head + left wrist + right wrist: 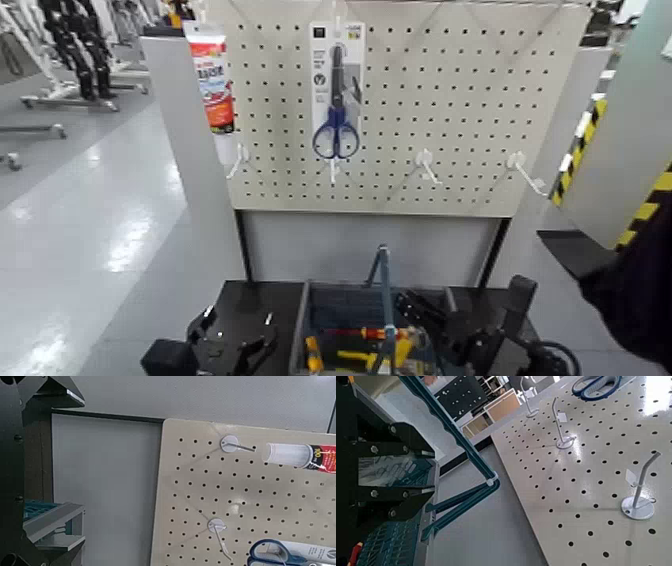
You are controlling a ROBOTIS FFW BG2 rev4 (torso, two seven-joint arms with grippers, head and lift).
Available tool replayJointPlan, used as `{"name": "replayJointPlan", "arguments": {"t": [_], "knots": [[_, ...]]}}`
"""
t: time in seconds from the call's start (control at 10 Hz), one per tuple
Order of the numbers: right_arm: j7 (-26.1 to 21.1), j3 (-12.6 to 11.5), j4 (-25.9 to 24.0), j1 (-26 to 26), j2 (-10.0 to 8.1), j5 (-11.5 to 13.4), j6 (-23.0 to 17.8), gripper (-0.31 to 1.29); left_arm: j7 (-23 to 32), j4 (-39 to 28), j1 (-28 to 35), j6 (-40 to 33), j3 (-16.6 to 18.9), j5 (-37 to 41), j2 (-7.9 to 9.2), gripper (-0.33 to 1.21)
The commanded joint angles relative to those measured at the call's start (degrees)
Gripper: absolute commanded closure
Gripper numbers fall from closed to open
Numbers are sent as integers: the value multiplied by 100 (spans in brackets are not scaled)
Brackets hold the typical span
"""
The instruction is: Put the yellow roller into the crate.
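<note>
R gripper (408,303) open over crate (300,328) – roller (402,350) prob. in – L gripper (239,320) outside.

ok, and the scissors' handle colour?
Blue; shows best in the head view.

The pegboard (470,110) is showing a smooth, glossy painted face; the floor (100,240) is looking glossy (bright reflections throughout). The crate (300,330) is presenting matt plastic, and the scissors' handles (336,140) are appearing as smooth blue plastic.

Pegboard (586,495) with white hooks, blue scissor handles (596,385) up top, teal crate handle (459,435) beside gripper (395,471), maybe red tool bit (355,553) at edge.
</note>
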Motion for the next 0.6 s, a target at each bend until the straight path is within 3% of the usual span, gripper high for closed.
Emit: {"name": "replayJointPlan", "arguments": {"t": [0.1,0.3,0.6], "knots": [[-95,-254,-368,65,-10,399,162,14,0,0,9,-3,6,0,0,11],[-333,-403,-755,179,-1,856,294,13,0,0,9,-3,6,0,0,11],[-517,-421,-957,346,43,996,31,12,0,-9,18,-3,15,0,0,11]]}}
